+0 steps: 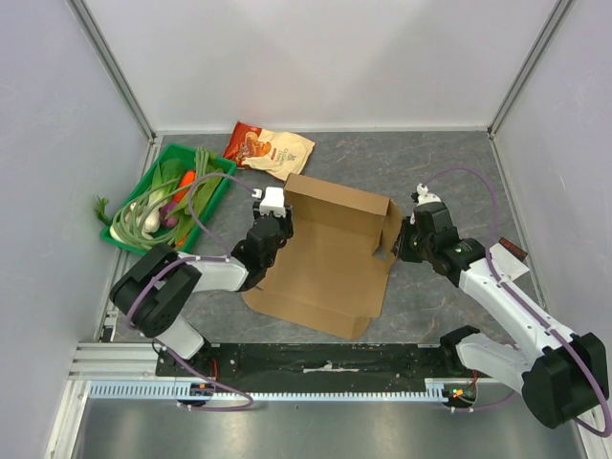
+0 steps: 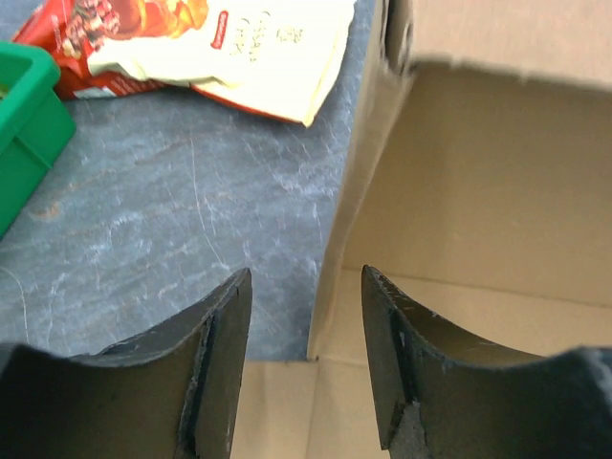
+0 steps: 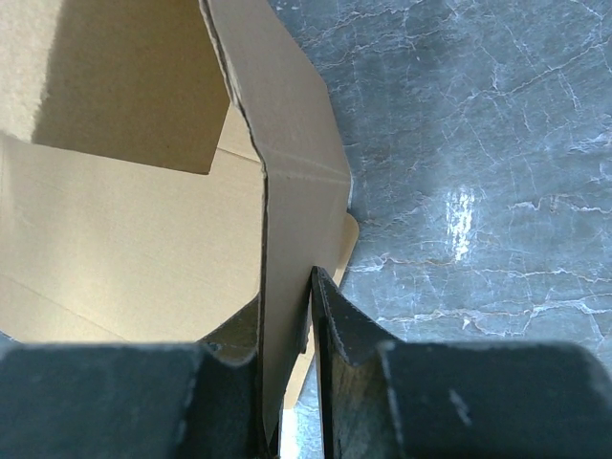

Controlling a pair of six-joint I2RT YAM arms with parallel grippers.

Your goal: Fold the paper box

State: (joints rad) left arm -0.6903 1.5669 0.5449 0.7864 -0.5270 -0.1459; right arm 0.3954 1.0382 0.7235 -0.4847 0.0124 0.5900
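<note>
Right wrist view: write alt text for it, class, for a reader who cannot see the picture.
The right gripper pinches an upright side flap of the paper box between its two dark fingers, with the flap seen edge-on. The box's brown cardboard interior opens to the left, and the grey marbled table lies to the right.

**Box walls crowd the middle**

The paper box fills the middle of the bench. Its raised left wall stands between the left gripper's parted fingers, with gaps either side. A snack bag and green tray block the far-left corner; open bench lies far right.
</note>
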